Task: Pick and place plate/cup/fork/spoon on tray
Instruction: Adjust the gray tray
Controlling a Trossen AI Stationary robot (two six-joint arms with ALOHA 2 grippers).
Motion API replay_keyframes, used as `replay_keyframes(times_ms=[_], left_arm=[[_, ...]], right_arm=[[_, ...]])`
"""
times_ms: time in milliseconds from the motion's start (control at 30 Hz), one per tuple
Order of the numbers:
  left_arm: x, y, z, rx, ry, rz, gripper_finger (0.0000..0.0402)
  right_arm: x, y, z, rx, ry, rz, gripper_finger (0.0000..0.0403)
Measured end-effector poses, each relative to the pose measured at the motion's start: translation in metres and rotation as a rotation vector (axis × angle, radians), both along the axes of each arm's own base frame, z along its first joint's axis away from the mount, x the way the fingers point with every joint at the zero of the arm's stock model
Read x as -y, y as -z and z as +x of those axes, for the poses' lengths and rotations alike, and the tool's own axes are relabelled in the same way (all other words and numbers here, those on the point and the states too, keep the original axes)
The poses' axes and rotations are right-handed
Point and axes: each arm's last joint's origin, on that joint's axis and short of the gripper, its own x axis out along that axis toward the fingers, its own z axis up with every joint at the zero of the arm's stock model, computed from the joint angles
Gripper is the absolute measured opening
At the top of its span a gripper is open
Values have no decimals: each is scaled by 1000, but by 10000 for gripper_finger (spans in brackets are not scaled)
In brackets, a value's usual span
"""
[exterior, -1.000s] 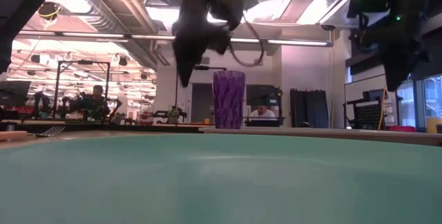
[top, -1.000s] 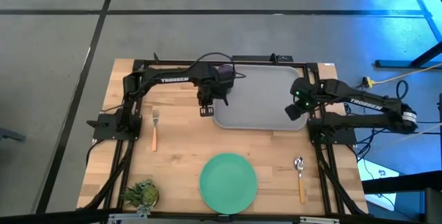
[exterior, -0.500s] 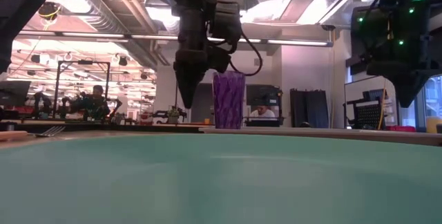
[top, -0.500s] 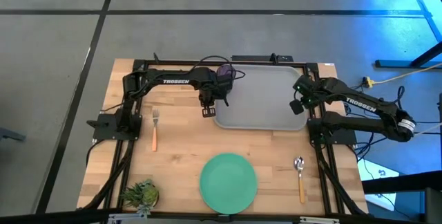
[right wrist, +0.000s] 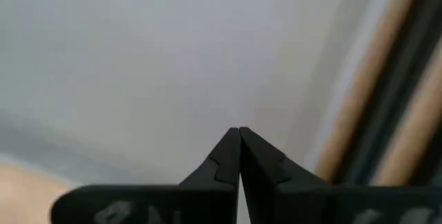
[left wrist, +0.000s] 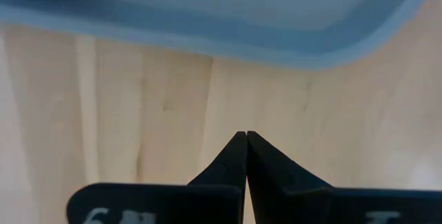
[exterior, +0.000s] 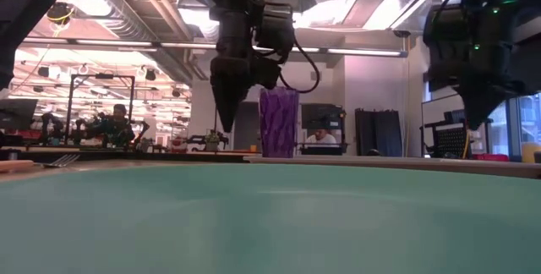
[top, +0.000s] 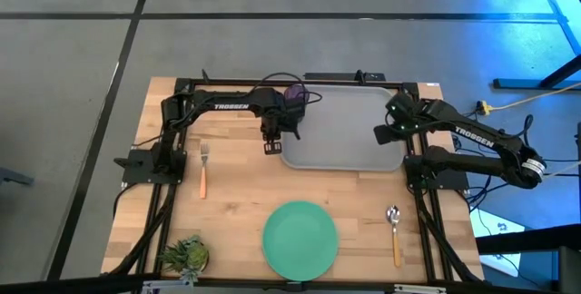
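Tray (top: 343, 131): grey, rounded corners, lying flat on the desk (top: 236, 203) at the far centre, about 12 o'clock in the high view. Its floor is bare apart from the cup.

Cup (top: 295, 93): purple, translucent, upright at the tray's far-left corner, roughly 10 o'clock within the tray. In the low view the cup (exterior: 279, 122) stands just right of the left arm's dark fingers, apart from them.

Plate (top: 300, 237): mint green, flat on the wood at 6 o'clock of the desk, well apart from the tray. It fills the lower half of the low view (exterior: 270, 223).

Fork (top: 203, 169): orange handle, tines pointing to the far edge, at about 9 o'clock of the desk, left of the tray and clear of it.

Spoon (top: 394, 235): bowl toward the far edge, orange handle toward the near edge, at about 4 o'clock, to the right of the plate.

Left hand (top: 271, 145): hangs just off the tray's left rim, over bare wood near its near-left corner. Wrist view shows the left hand (left wrist: 246, 135) clenched, tips pressed together, holding nothing; the tray rim (left wrist: 207, 34) lies ahead of them.

Right hand (top: 386, 135): poised over the tray's right end. Wrist view shows the right hand (right wrist: 239, 131) clenched as well, tips together, nothing between them, grey tray floor beneath.

Small green plant (top: 184, 255) sits at the near-left corner, 7 o'clock.
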Motion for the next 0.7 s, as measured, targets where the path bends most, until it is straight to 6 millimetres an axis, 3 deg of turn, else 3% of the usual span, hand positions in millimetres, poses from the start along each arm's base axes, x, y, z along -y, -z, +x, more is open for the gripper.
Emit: replay_keyframes(times_ms=[267, 700], left_arm=[[1, -4, 0, 31, 14, -15, 0], [6, -78, -29, 200, -53, 168, 1]], right_arm=[[6, 5, 13, 63, -13, 36, 13], [22, 22, 37, 65, -81, 18, 13]])
